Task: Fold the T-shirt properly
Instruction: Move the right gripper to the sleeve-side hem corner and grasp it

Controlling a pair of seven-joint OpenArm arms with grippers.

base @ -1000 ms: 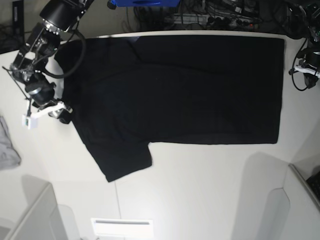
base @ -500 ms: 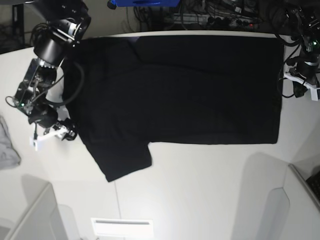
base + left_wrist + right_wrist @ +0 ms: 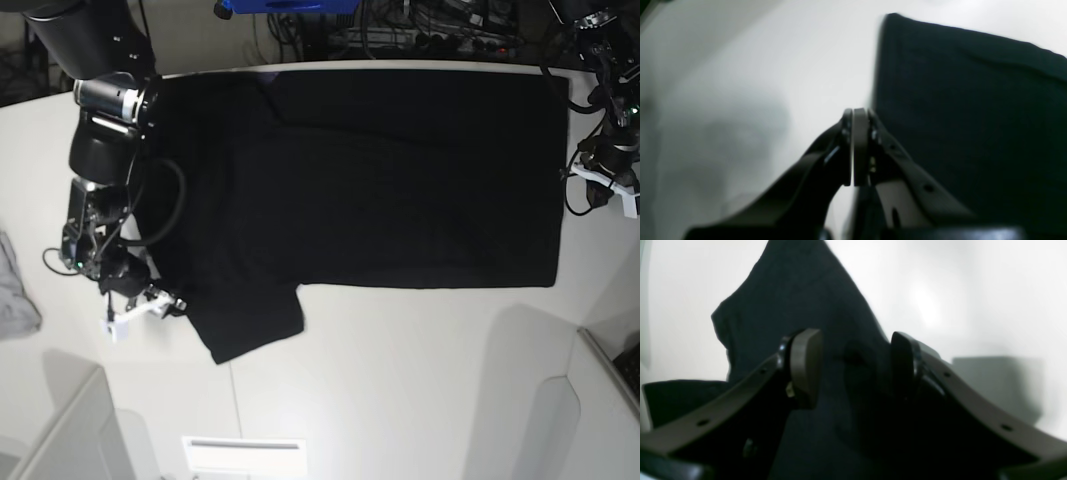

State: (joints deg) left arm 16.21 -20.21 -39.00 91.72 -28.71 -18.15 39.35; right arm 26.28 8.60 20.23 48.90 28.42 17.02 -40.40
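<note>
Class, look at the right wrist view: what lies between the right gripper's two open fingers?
T-shirt cloth: the black sleeve fills the gap between the right gripper's fingers.

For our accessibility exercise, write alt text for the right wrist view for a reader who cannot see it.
The right claw stands open over a sleeve of the black T-shirt, one finger on each side of the cloth, with nothing gripped. The shirt lies on a white table, blurred.

Two black metal arms with thick cylindrical joints and looping black cables. Right gripper [image 3: 853, 370]: dark curved fingers with screw holes, grey-brown rounded pads [image 3: 805, 363]. Left gripper [image 3: 856, 146]: same black fingers, flat grey pads. White bracket pieces near both wrists.
</note>
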